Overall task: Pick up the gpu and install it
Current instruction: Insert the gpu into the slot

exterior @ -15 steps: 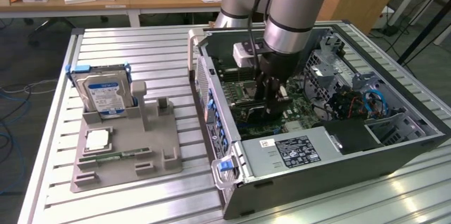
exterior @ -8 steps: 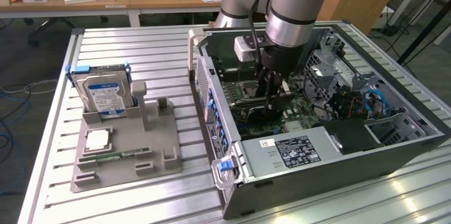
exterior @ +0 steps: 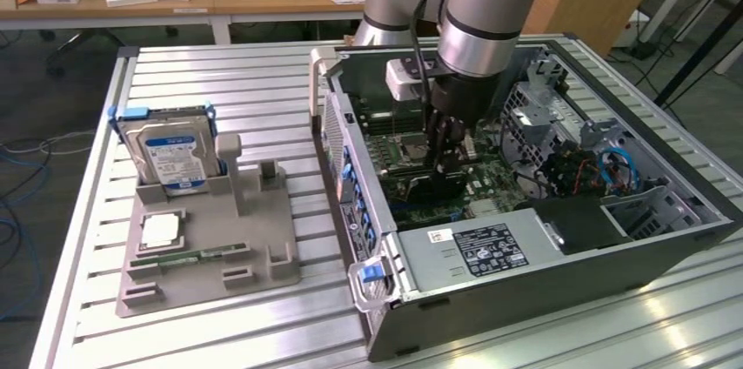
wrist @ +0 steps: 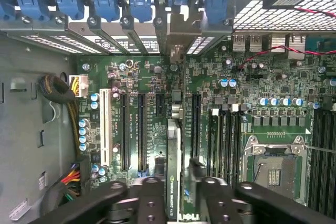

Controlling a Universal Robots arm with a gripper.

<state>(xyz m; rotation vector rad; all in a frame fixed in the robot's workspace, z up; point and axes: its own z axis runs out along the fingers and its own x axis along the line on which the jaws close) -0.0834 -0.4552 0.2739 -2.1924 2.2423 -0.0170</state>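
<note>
The gpu (wrist: 174, 166) stands on edge in a slot of the motherboard (wrist: 252, 93) inside the open computer case (exterior: 604, 282), its bracket at the rear wall. The gripper (wrist: 176, 184) reaches down over it, jaws closing on the card's top edge. The case lies on the table (exterior: 209, 90).

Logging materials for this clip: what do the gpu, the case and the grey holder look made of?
gpu: dark circuit board, printed edge label, apparently metal bracket. Case: seemingly sheet metal, dark outside, perforated grey panels inside. Holder: matte grey, probably plastic, moulded posts and slots.
</note>
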